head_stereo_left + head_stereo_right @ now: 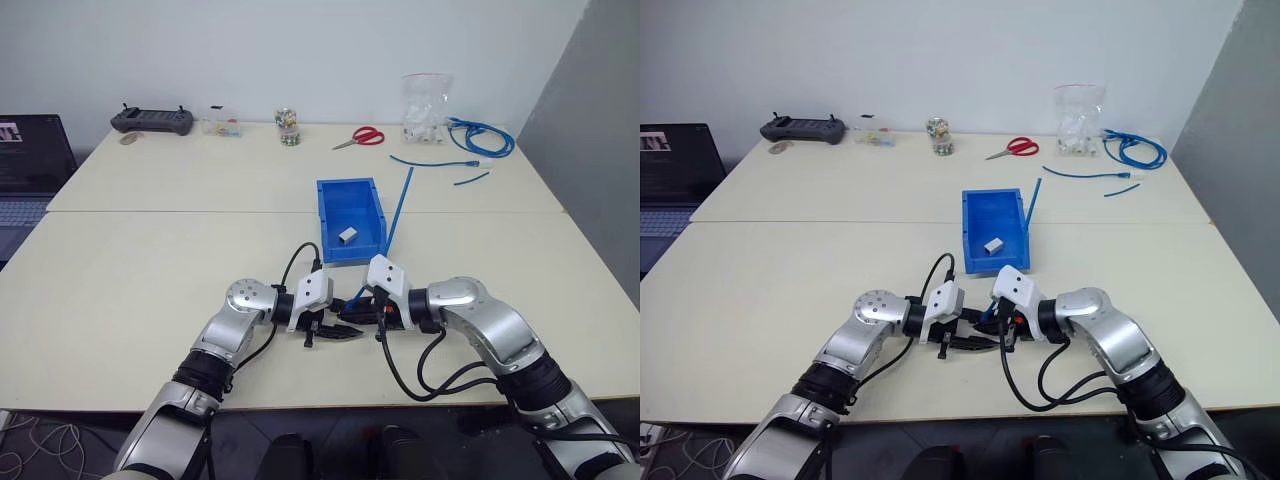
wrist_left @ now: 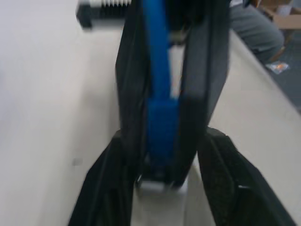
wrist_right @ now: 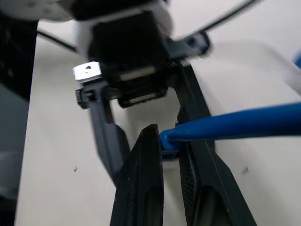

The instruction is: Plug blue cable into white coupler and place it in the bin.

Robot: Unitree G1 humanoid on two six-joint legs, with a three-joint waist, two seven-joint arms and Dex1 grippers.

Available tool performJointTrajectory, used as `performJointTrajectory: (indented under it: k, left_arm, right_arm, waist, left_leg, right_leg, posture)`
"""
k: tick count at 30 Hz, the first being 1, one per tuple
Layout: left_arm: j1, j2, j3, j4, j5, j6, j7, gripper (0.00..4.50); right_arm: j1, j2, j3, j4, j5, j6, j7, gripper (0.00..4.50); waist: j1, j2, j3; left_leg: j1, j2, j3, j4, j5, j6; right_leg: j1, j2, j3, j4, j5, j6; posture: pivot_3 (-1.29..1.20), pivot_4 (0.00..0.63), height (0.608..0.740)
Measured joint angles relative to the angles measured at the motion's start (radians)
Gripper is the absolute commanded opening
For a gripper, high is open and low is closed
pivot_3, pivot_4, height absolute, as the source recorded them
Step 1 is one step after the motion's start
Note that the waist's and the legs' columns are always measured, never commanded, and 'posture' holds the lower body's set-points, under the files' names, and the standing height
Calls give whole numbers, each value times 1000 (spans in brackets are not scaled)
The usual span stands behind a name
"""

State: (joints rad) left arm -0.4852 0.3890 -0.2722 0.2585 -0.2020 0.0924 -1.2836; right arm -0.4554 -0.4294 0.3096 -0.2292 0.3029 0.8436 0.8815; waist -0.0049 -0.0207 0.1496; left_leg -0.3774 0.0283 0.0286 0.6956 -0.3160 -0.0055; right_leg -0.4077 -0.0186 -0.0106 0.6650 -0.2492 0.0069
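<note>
Right end effector [image 3: 170, 153] clamping blue cable [image 3: 235, 125] near plug. Left end effector [image 2: 162, 188] standing apart around white coupler [image 2: 162, 186], above bench [image 1: 150, 260], short of bin [image 1: 330, 195]. Advice: confirm plug seating before carrying.

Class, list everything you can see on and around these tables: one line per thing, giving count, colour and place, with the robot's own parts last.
bin: one, blue, mid-table, ahead of the hands
white coupler: one, white-grey, inside the bin
blue cable: one, blue, running from the right hand up past the bin's right side
cable bundle: one, blue, far right corner
short cable pieces: two, blue, beside the bundle
plastic bag: one, clear, far right
scissors: one, red-handled, far middle
jar: one, clear, far middle
controller: one, dark, far left
laptop: one, dark, left edge
left hand: black fingers, apart, facing the right hand
right hand: black fingers, shut on the blue cable
</note>
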Motion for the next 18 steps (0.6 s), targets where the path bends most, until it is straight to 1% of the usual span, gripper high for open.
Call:
performJointTrajectory:
  k: [1,3,4,5,6,8,10,13,14,16,18]
  left_arm:
    - [6,4,10,-38,-19,39,14,3106]
    - [55,52,65,-204,-86,178,61,3503]
    - [79,83,96,-272,-113,234,82,3849]
    - [84,92,108,-292,-118,254,91,3900]
    - [95,103,124,-321,-133,283,104,4043]
    - [138,124,167,-417,-166,353,156,4435]
    - [176,125,201,-508,-194,415,228,4496]
    - [209,74,285,-636,-196,490,426,4496]
    - [211,60,301,-659,-196,501,471,4496]
    - [225,38,331,-703,-180,524,575,4496]
    - [244,-11,354,-739,-171,557,682,4496]
  right_arm:
    - [4,-3,-30,-18,23,52,-15,172]
    - [-7,4,-175,-95,120,228,-74,172]
    - [-36,16,-239,-113,156,289,-98,172]
    - [-52,18,-263,-121,164,308,-107,172]
    - [-76,25,-291,-123,183,335,-122,172]
    - [-146,59,-351,-115,227,405,-157,172]
    - [-246,98,-402,-81,252,453,-198,172]
    - [-421,143,-427,87,248,449,-263,172]
    - [-455,150,-427,130,237,435,-276,172]
    - [-522,164,-418,264,204,373,-300,172]
    - [-592,167,-386,465,134,254,-323,172]
  waist:
    - [0,0,0]
    - [-2,1,3]
    - [-8,1,4]
    - [-10,2,5]
    - [-10,2,6]
    - [-15,3,7]
    - [-20,4,9]
    - [-22,4,9]
    - [-21,4,9]
    - [-20,4,9]
    - [-20,4,9]
  left_leg:
    - [-2,0,-1,0,0,0]
    - [-6,0,0,0,0,0]
    - [-6,1,0,0,0,0]
    - [-6,1,-1,0,0,0]
    - [-5,1,-1,0,0,0]
    - [-5,1,-1,-1,0,0]
    - [-6,0,-1,-1,0,0]
    - [-5,0,-1,0,0,0]
    - [-5,0,0,-1,0,0]
    - [-5,-1,0,-1,0,0]
    - [-6,-1,1,-1,0,0]
  right_leg:
    - [-2,0,0,0,0,0]
    - [-6,0,0,1,0,0]
    - [-6,0,1,1,0,0]
    - [-6,0,0,1,0,0]
    - [-6,0,0,1,0,0]
    - [-6,0,0,1,0,0]
    - [-6,-1,0,1,0,0]
    - [-6,-1,0,1,0,0]
    - [-6,-1,0,0,0,0]
    - [-5,-1,1,0,0,0]
    - [-5,-2,1,0,0,0]
  posture:
    - [0,150,740]
    - [0,150,740]
    - [0,150,740]
    - [0,150,740]
    - [0,150,740]
    - [0,150,740]
    - [0,150,740]
    - [0,150,740]
    - [0,150,740]
    - [0,150,740]
    - [0,150,740]
